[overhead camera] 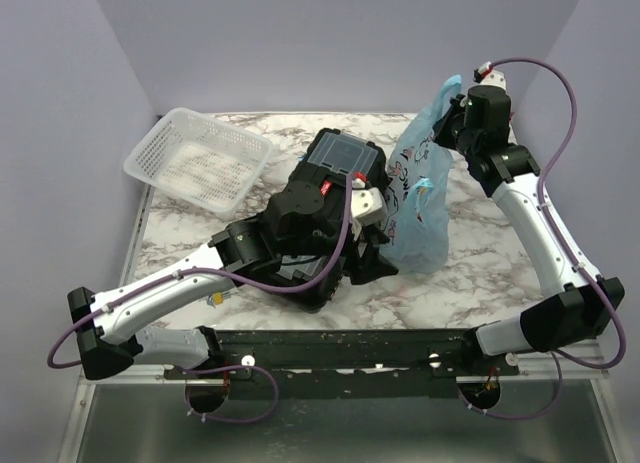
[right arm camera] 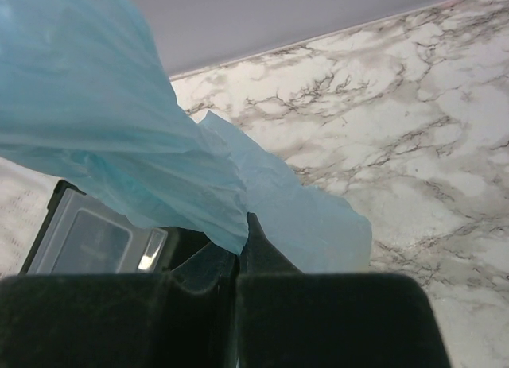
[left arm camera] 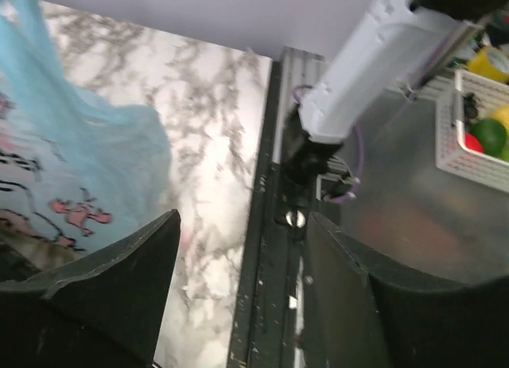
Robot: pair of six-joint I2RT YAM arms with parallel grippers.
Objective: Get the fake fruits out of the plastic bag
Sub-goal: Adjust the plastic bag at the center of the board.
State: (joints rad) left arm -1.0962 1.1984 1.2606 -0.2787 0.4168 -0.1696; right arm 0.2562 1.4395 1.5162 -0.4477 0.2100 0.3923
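Holding the bag (overhead camera: 420, 198) up by its twisted top: right gripper (right arm camera: 238, 253) clamped tight on the film, base resting on the table (overhead camera: 470, 283), right of centre. Left gripper (left arm camera: 242, 225) spread wide, empty, beside the base — best to pinch a bottom corner and tip slowly. Thin, crinkly, translucent blue film; fruit unseen.

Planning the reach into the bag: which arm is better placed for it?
Left, most likely. The left gripper is open, empty and close beside the plastic bag. The right gripper is shut on the bag's top, holding it up.
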